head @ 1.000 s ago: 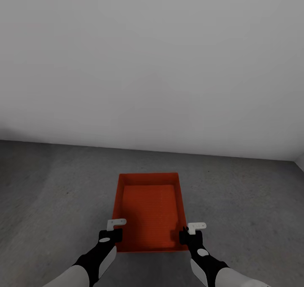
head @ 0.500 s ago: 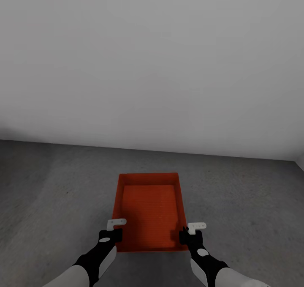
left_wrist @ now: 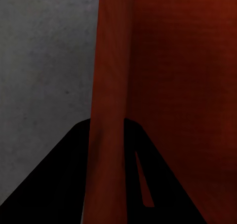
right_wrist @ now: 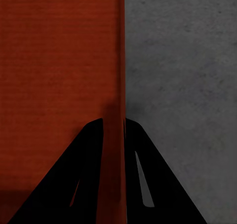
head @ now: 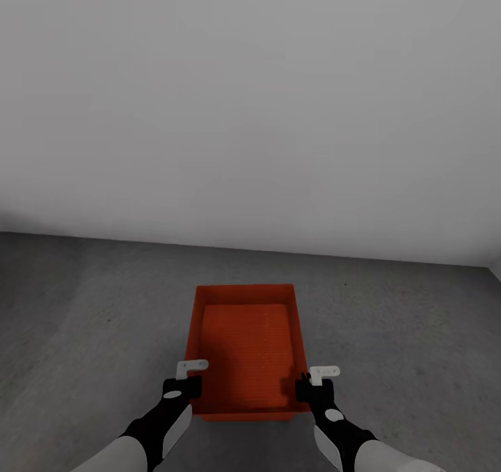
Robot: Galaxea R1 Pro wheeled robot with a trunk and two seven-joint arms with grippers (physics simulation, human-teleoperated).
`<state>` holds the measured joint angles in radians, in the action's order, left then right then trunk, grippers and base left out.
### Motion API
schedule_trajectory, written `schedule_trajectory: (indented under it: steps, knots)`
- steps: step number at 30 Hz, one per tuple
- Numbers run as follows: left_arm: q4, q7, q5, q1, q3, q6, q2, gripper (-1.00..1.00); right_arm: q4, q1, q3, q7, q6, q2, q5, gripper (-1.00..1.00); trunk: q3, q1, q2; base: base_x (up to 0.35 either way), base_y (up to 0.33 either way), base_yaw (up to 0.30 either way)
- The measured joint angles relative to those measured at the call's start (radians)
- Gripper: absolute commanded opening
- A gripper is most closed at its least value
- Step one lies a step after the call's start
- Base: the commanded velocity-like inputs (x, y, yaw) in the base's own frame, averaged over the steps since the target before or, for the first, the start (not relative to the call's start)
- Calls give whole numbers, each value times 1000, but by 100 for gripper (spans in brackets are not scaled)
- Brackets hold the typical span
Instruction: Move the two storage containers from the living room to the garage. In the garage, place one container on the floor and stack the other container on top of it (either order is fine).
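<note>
Orange box (head: 245, 347) pinched by both sets of fingers, left (head: 182, 387) and right (head: 312, 388); I'm holding it level, both grippers together.

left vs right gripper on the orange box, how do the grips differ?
The left gripper straddles the storage container's left side wall near its near corner; the right gripper straddles the right side wall. In the left wrist view the wall between the fingers looks thick and slightly slanted; in the right wrist view it looks thin and straight. Both hold a wall between two fingers over the concrete floor.
</note>
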<state>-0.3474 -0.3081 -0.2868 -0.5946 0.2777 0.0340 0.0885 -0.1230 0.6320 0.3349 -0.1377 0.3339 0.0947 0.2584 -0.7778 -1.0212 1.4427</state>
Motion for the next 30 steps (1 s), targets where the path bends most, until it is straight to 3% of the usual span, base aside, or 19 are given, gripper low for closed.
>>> schedule_trajectory:
  steps: [30]
  knots:
    - [0,0,0,0,0,0,0,-100,0,0,0,0,0,0,0,-100,0,0,0,1,0,0]
